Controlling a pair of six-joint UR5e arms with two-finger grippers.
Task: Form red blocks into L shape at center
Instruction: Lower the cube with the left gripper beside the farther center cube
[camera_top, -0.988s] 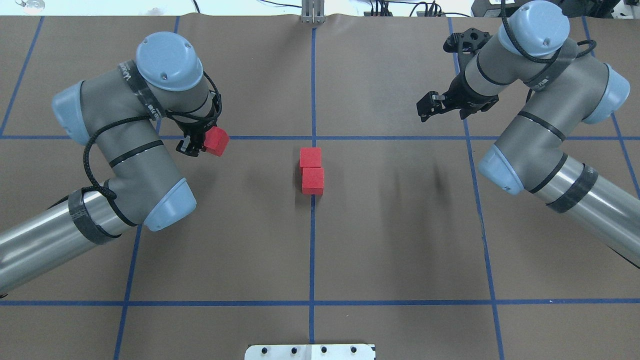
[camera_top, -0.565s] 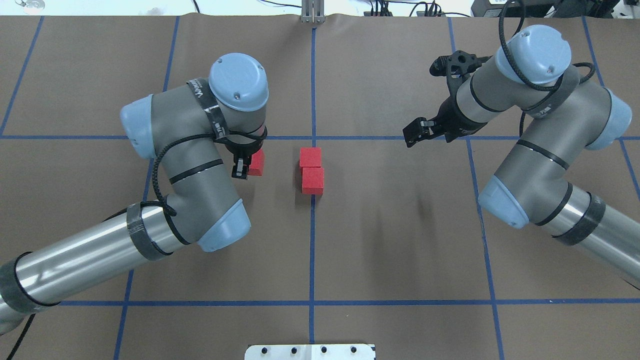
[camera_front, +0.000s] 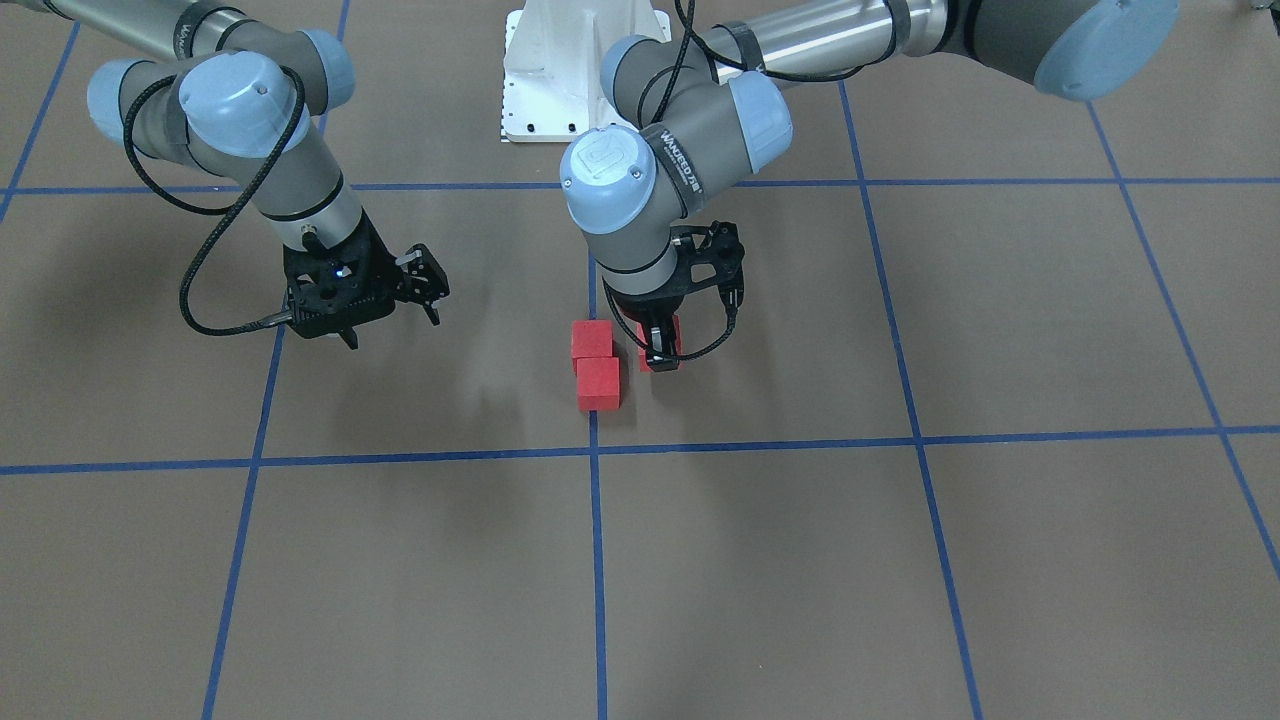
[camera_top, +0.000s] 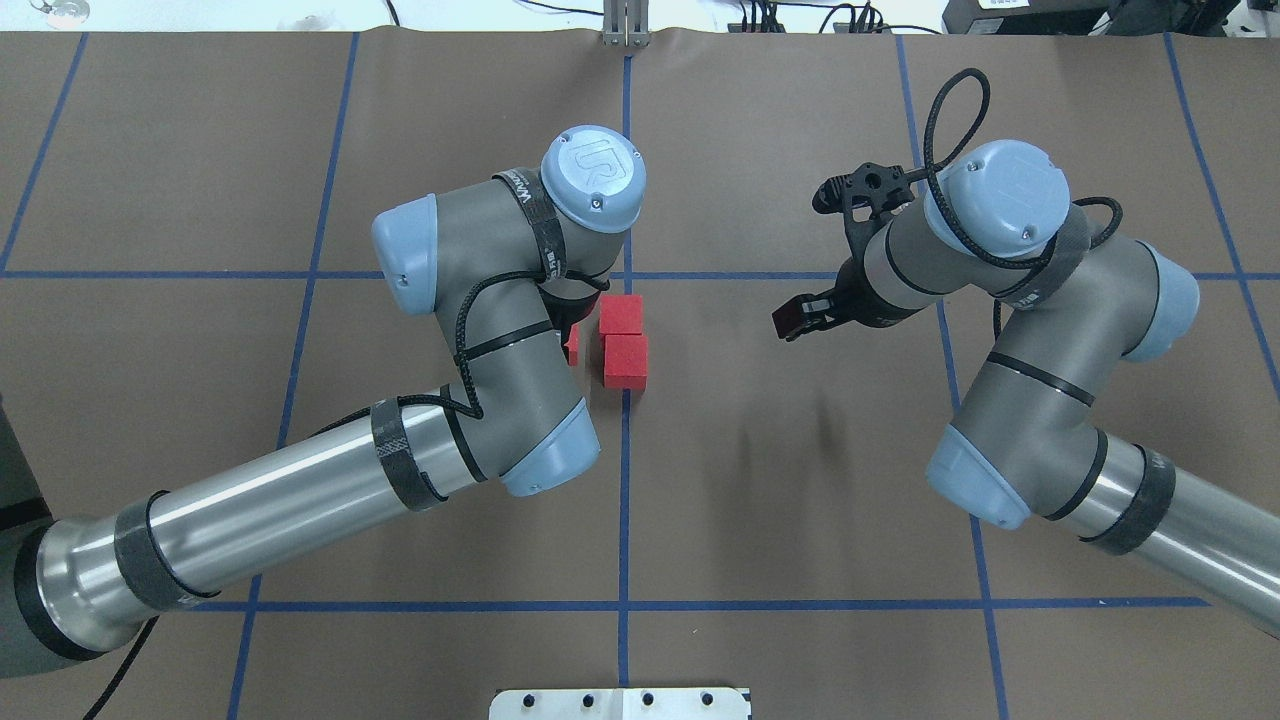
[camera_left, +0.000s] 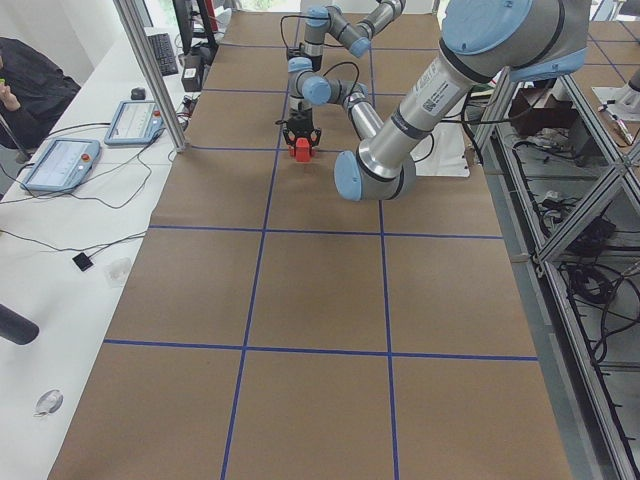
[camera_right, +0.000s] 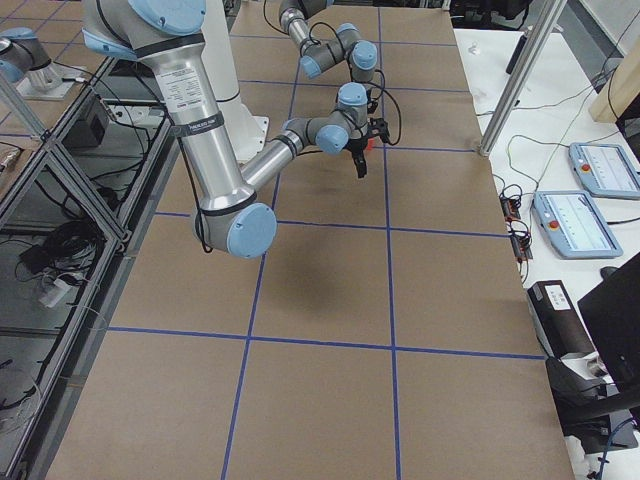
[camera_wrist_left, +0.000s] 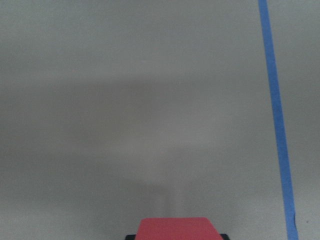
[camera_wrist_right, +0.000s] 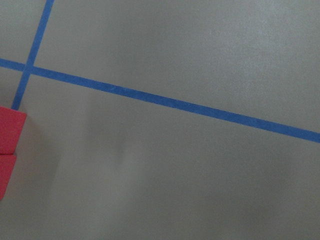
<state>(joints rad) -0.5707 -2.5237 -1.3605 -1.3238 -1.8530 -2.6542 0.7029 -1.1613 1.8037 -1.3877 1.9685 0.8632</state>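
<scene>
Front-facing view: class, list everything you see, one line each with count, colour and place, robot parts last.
placed red blocks: two, red, touching, on the middle tape line.
held red block: one, red, in the left hand, beside the pair with a gap.
tape lines: several, blue, a grid.
brown surface: one, brown, under everything.
robot base: one, white, top centre.
arms: two, grey with pale blue caps, from the top.
left hand: one, black, shut on the block.
right hand: one, black, open, empty, view's left.

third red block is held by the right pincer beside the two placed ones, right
No, the left pincer holds the third red block beside the two placed ones; the right pincer is empty. The exterior front-facing view shows it.
</scene>
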